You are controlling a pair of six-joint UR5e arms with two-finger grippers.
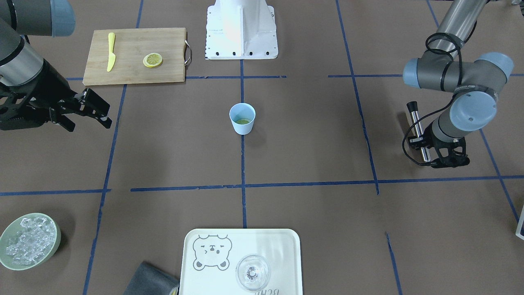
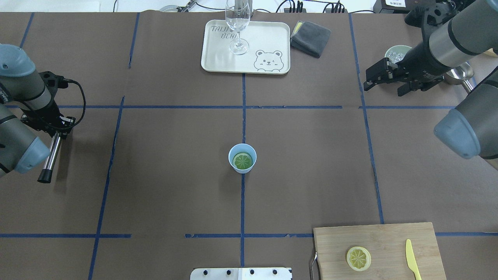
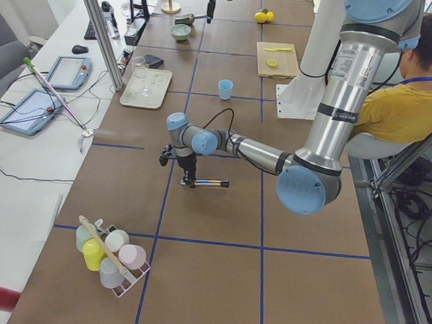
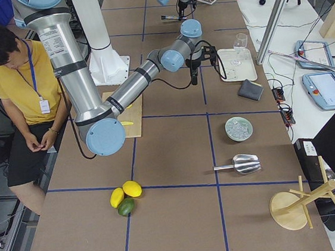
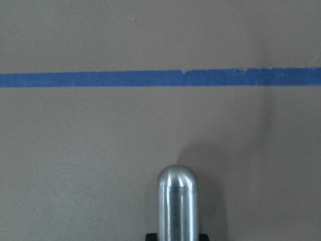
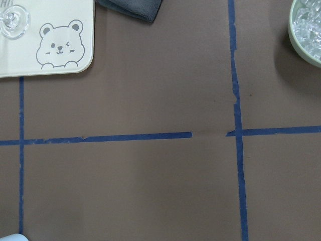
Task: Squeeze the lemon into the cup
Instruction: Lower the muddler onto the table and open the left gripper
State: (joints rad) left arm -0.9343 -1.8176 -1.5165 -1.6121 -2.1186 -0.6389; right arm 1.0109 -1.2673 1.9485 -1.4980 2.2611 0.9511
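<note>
At the left gripper (image 2: 58,128), a firm clamp on a steel muddler (image 2: 49,157) with a black tip, out by the table's (image 2: 175,175) left side and well apart from all else. At the right gripper (image 1: 91,123), fingers spread wide around nothing, poised between the wooden cutting board (image 1: 131,45) and the bowl of ice (image 1: 57,239). The cup (image 1: 242,128) upright and alone on the centre tape line, bare brown paper on every side, both arms far off. The lemon (image 1: 152,60) flat on the board, cut face up, near the yellow knife (image 1: 111,51) but not touching, toward the board's handle end by the robot's base. At the far edge, a bear-print tray (image 2: 218,54) with a wine glass (image 2: 238,23), a grey cloth (image 2: 310,38) just beside. From overhead only, a green segmented slice (image 2: 242,160) across the cup's bottom; from the front, merely a yellow-green sliver. In the left wrist view, just the muddler's rounded steel end over paper and tape; in the right wrist view, tray corner, cloth and bowl rim.
</note>
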